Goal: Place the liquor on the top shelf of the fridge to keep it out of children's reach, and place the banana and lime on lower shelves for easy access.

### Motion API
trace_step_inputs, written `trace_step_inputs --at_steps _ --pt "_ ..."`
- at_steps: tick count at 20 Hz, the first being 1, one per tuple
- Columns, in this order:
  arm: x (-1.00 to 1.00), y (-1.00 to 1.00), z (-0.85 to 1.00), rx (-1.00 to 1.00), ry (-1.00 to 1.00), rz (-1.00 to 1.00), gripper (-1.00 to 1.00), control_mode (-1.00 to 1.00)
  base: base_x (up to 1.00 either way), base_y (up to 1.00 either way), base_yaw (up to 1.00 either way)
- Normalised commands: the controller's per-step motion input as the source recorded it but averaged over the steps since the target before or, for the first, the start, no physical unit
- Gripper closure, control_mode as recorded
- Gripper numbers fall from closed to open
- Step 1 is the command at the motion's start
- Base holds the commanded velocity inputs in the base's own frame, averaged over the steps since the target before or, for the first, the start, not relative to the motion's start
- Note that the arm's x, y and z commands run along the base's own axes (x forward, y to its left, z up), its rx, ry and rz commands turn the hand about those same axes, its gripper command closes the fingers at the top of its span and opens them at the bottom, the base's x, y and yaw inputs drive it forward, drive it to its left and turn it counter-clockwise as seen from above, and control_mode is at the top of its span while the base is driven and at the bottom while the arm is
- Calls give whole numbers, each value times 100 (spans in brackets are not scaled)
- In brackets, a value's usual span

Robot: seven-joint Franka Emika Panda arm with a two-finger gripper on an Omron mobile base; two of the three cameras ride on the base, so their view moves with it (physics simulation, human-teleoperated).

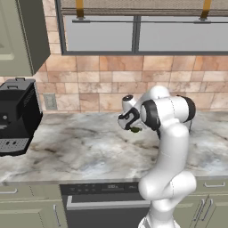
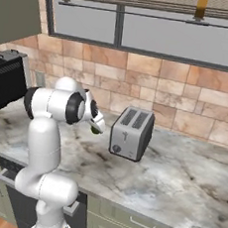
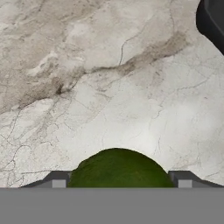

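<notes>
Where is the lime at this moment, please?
The lime sits between the gripper's two fingertips in the hand view, above the marble counter; the left base view shows it under the hand, left of the arm.

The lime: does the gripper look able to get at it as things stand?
Probably yes. In the hand view the lime already sits between the two fingertips of the gripper, nothing lying between them, bare marble counter beyond. Whether the fingers touch it yet cannot be told.
</notes>
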Motion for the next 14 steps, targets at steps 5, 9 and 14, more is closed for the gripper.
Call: trace_step_inputs --at_steps 5,9,14 --pt "-82 0 -2 0 -9 3 100 -100 0 0 0" --pt "-100 0 23 -1 -21 14 100 -100 0 0 0" --pt "-100 0 67 -2 -17 21 100 -100 0 0 0"
